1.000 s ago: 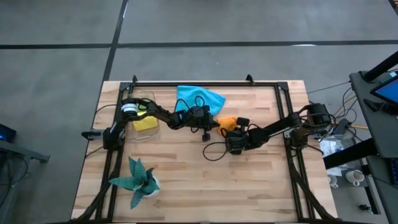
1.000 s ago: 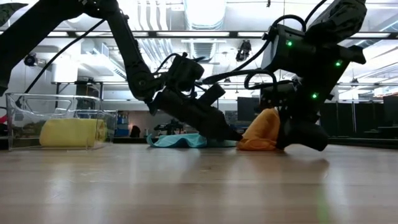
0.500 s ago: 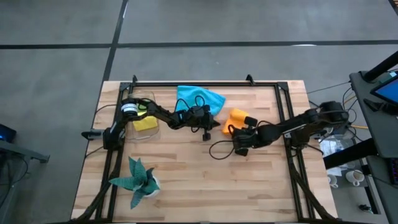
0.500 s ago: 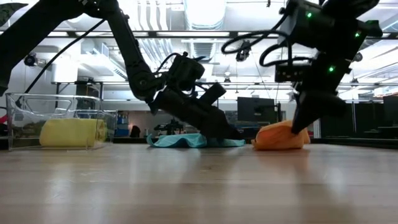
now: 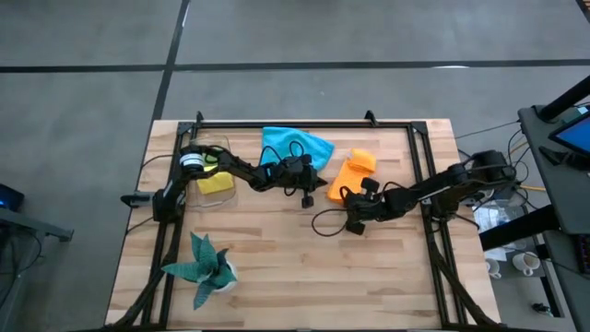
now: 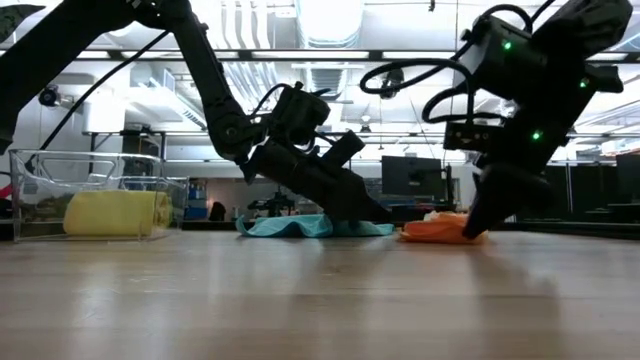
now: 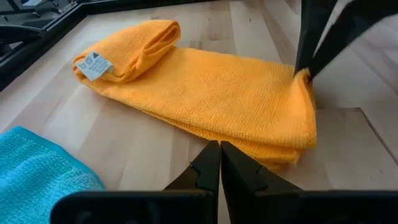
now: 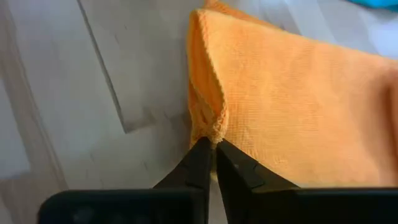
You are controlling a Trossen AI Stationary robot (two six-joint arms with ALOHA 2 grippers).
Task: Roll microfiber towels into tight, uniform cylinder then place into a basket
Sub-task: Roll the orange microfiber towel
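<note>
On the pale wooden-plank worktop, the orange microfiber towel lies folded flat near the middle, toward the far edge, with a white label showing at its rolled far end. The right gripper is clenched on a pinch of this towel's near corner, its 2 dark fingers pressed together with the orange hem bunched between the tips; in the low view that corner sits low, close to the wood. The right arm reaches in from the worktop's right edge.

The left gripper is clenched shut on nothing, its tips down at the worktop just beside the orange towel's long side, between it and the bright blue microfiber towel. That blue cloth lies loosely spread near the far edge, around the middle.

The small clear rectangular plastic basket stands near the far left corner, beside the black metal frame that rims the worktop. Inside it rests 1 rolled yellow microfiber towel, lying on its side. A dark teal spiky-leaved plant stands near the near left corner, well apart from the towels.
</note>
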